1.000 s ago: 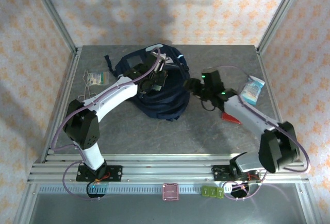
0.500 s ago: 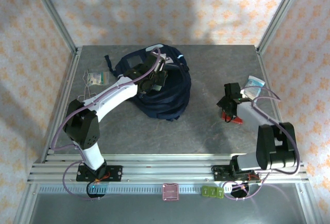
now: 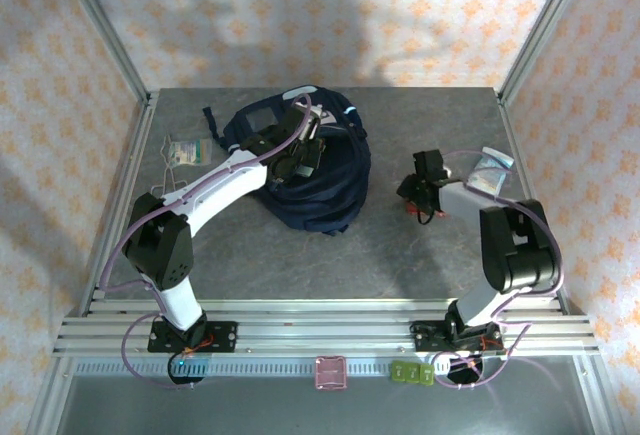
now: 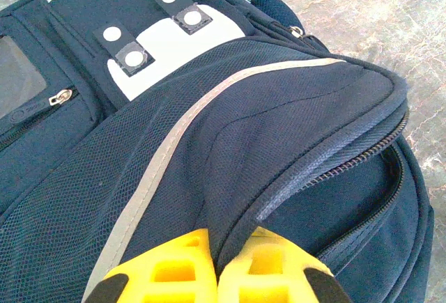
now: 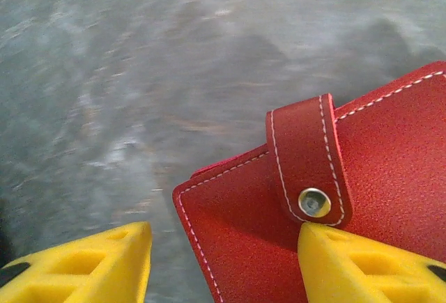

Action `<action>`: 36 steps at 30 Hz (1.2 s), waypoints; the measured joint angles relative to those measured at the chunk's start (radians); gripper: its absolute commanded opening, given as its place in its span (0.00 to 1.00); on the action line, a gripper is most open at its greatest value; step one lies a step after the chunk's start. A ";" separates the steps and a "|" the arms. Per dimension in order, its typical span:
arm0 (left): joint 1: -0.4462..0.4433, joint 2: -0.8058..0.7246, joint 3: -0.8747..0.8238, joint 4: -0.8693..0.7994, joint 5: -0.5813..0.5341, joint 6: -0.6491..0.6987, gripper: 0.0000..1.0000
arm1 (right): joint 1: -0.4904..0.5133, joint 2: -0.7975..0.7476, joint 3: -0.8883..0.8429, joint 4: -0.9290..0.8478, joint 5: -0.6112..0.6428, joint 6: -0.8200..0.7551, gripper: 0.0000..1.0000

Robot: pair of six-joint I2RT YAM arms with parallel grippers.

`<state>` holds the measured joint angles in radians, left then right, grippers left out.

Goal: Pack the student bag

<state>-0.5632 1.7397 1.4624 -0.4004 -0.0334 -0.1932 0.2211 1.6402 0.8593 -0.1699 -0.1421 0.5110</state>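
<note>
Bag (image 3: 325, 190): back-centre of table; left gripper (image 4: 214, 251) pinches its zip-edge fabric, fingers pressed together.
Wallet (image 5: 390, 171), red: on table right of bag; right gripper (image 5: 223, 268) spread over one corner, not gripping.
Left packet (image 3: 187, 151), right packet (image 3: 490, 170): on table.
Progress: probably early.

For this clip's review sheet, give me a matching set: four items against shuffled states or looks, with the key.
1. left pincer
2. right pincer
3. student bag
4. red wallet

A. lying flat, with a snap strap
B. open
C. shut on bag fabric
D. navy, with a grey stripe

Pairs: 1-C, 2-B, 3-D, 4-A
</note>
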 measured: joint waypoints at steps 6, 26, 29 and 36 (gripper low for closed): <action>0.000 0.000 -0.005 0.002 0.000 0.000 0.00 | 0.057 0.018 0.039 -0.020 -0.023 -0.061 0.63; 0.000 -0.011 -0.034 0.030 0.000 -0.017 0.00 | -0.156 -0.289 -0.188 -0.087 -0.191 0.186 0.61; 0.000 -0.013 -0.041 0.031 0.000 -0.019 0.00 | -0.172 -0.273 -0.188 -0.042 -0.227 0.213 0.57; 0.000 -0.015 -0.046 0.037 0.000 -0.019 0.00 | -0.185 -0.176 -0.188 0.010 -0.267 0.254 0.56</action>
<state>-0.5629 1.7248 1.4162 -0.3630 -0.0330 -0.2119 0.0360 1.4643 0.6712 -0.1596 -0.4091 0.7654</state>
